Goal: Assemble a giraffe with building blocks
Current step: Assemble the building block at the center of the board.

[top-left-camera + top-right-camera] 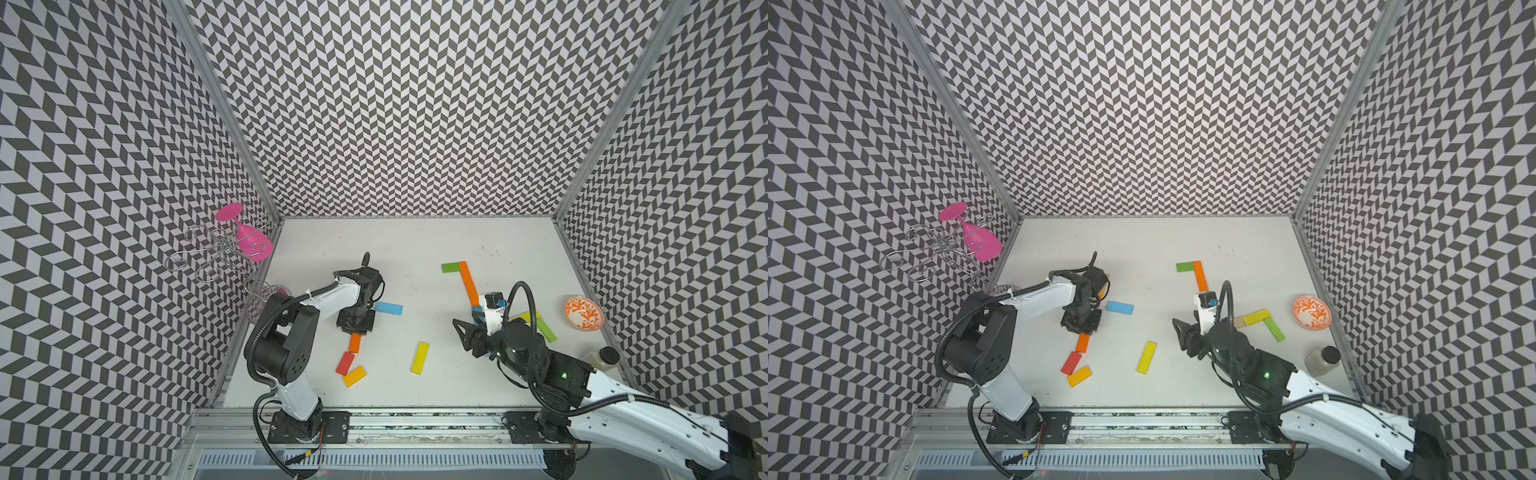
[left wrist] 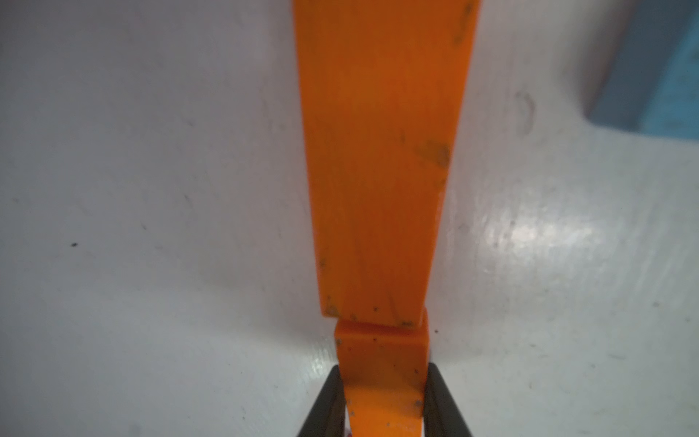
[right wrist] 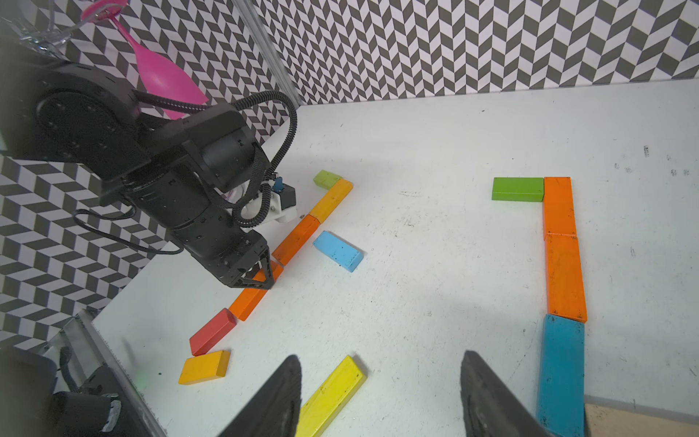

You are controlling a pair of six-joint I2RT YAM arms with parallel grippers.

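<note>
**Inspector:** What is recorded for the left end effector?

**Assessor:** The left end effector (image 2: 382, 366) is seen clamped on an orange block (image 2: 382, 389). A finger (image 2: 329, 405) is set against each long side.

**Inspector:** Where is that block placed?

**Assessor:** It is found on the left half of the table (image 1: 415, 241), and in both top views it is partly hidden under the end effector. A second orange block (image 2: 378, 151) is butted against one end, slightly out of line. A red block (image 1: 345, 363) is noted at the other end, with an amber block (image 1: 354, 376) just beside that. A light blue block (image 1: 388, 308) lies near but apart.

**Inspector:** And the right end effector?

**Assessor:** The right end effector (image 3: 380, 355) is held above the table with its jaws well apart, and nothing is gripped. A yellow block (image 3: 333, 393) lies on the table near one finger.

**Inspector:** Is anything laid out?

**Assessor:** On the right half, a green block (image 1: 453, 267) is joined at a corner to two orange blocks (image 1: 468, 282) set in line. These are followed by a teal block (image 3: 561, 374). A bowl (image 1: 584, 319) and a jar (image 1: 604, 358) are noted at the right edge.
</note>
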